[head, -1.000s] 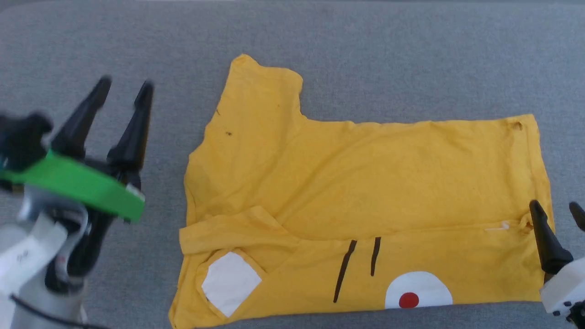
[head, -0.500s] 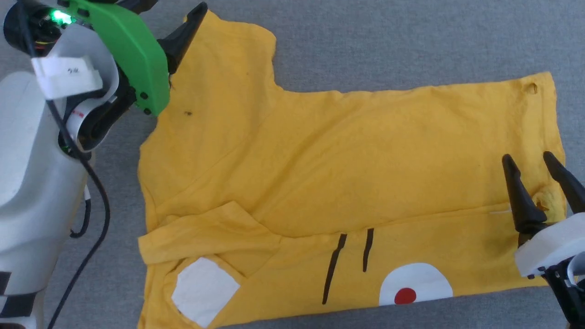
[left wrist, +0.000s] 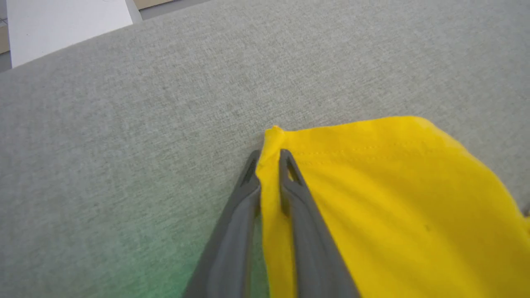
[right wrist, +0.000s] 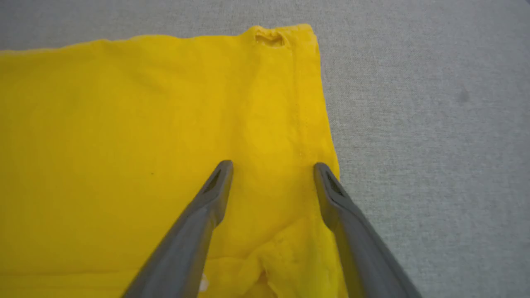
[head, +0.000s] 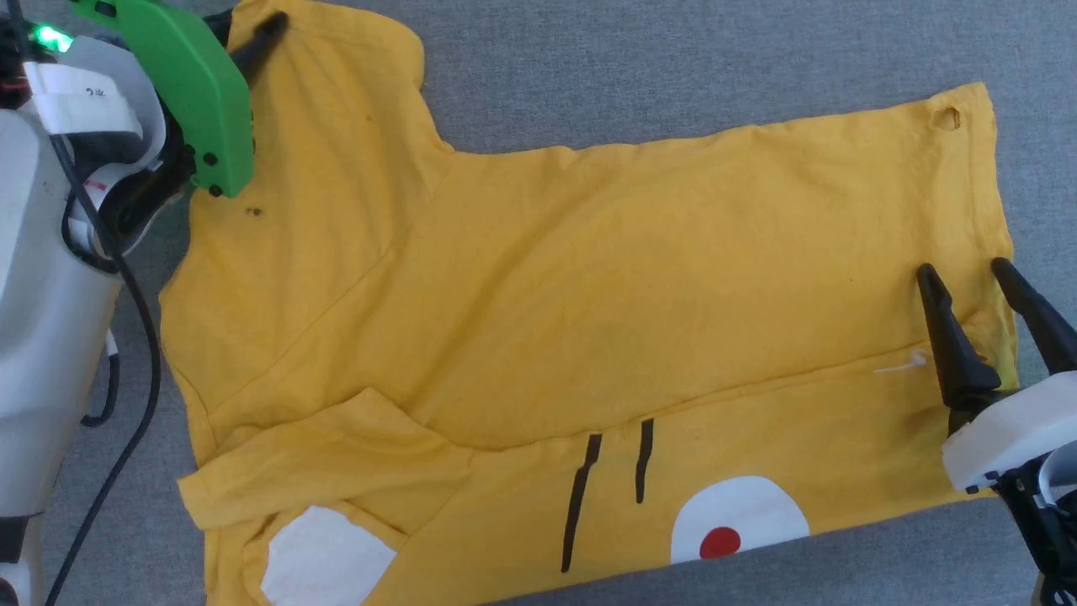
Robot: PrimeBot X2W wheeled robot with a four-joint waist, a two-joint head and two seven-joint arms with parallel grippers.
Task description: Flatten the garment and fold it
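Left wrist view showed the left gripper (left wrist: 268, 159) with its fingers nearly together, clamped on the corner edge of a sleeve (left wrist: 393, 198), yellow cloth passing between them. Right wrist view showed the right gripper (right wrist: 273, 165) with fingers spread wide apart over the hem end. In the head view the garment (head: 631, 278) lay on the grey cloth surface (head: 673, 67). Its long axis ran left to right, rising slightly rightward, with the hem at the right. The clamped sleeve pointed to the upper left of the frame, and a folded-over printed strip ran along the bottom.
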